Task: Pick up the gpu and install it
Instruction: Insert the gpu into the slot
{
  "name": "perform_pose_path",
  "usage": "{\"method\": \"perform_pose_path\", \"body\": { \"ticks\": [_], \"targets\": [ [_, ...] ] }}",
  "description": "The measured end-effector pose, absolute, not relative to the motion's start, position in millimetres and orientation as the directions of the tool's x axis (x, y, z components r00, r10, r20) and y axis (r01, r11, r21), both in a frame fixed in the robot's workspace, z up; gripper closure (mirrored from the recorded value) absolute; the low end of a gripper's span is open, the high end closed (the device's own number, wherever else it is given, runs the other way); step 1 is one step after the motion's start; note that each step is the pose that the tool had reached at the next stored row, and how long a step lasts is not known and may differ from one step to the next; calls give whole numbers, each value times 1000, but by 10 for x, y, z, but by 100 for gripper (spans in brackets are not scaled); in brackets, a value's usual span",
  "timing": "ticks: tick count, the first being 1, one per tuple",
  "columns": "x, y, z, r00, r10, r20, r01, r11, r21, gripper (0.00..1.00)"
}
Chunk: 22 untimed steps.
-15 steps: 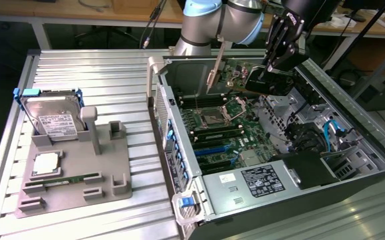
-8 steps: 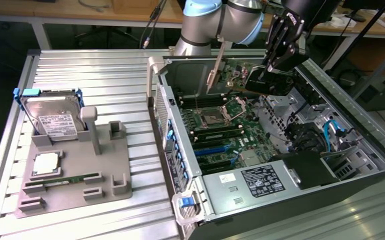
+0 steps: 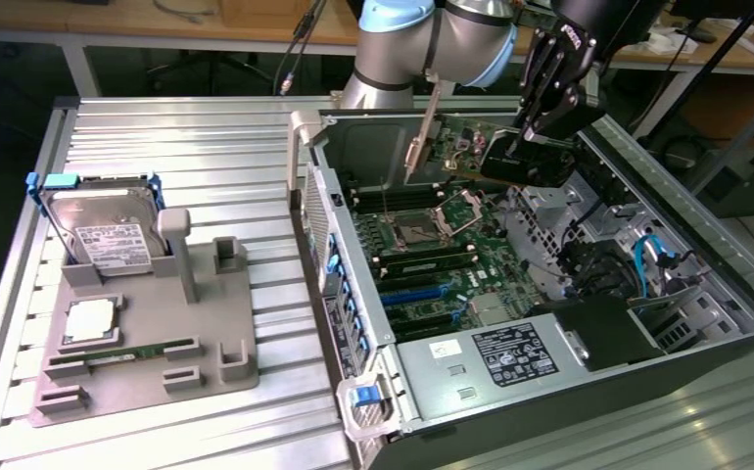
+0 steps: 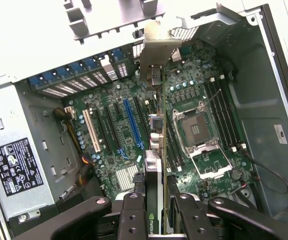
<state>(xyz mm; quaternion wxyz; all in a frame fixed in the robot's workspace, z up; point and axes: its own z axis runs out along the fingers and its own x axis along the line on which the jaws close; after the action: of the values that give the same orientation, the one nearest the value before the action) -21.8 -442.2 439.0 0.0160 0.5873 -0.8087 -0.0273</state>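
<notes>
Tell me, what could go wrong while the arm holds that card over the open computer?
1. The gpu hangs over the motherboard, pinched between the jaws; a slip could drop it onto the open processor socket.
2. It must meet the blue slot squarely; coming down tilted or offset could jam or bend it.
3. Its metal bracket might snag the case's rear wall.
</notes>
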Motion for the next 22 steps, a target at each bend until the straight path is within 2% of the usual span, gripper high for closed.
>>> {"method": "perform_pose_path", "body": {
  "ticks": [22],
  "targets": [
    [-218, -4422, 4390, -296, -955, -6, -953, 295, 63, 73]
  ]
}}
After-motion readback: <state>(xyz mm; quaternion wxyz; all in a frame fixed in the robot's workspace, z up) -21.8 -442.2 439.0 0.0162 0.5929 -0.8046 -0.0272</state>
